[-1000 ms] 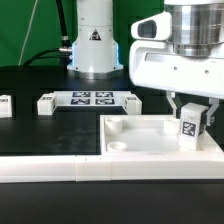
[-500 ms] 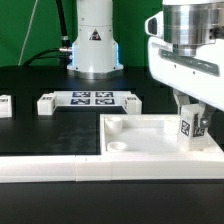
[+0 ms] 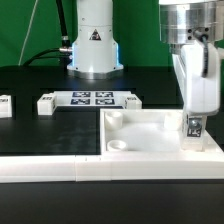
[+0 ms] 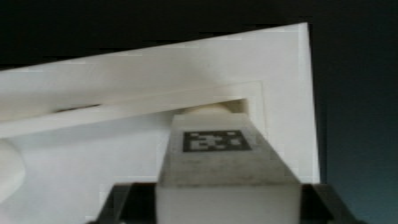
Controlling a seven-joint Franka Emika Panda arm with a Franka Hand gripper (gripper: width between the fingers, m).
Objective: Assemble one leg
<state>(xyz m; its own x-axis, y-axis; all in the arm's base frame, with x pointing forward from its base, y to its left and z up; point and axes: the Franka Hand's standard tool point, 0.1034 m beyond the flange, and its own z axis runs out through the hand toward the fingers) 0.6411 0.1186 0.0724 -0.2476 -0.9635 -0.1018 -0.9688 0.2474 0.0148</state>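
Note:
My gripper (image 3: 196, 122) is shut on the leg (image 3: 195, 128), a short white post with a black-and-white marker, and holds it upright over the near right corner of the large white tray-like part (image 3: 150, 128). In the wrist view the leg (image 4: 221, 150) stands between my dark fingers (image 4: 128, 205) with its far end at the tray's corner socket (image 4: 228, 103). I cannot tell whether the leg's end touches the socket.
The marker board (image 3: 88, 99) lies behind the tray. Small white parts sit at the exterior view's left (image 3: 5, 105) and beside the board (image 3: 47, 103) (image 3: 130, 101). A white rail (image 3: 60, 168) runs along the front. The robot base (image 3: 93, 45) stands at the back.
My gripper has turned about its vertical axis with the leg, staying over the tray's right corner.

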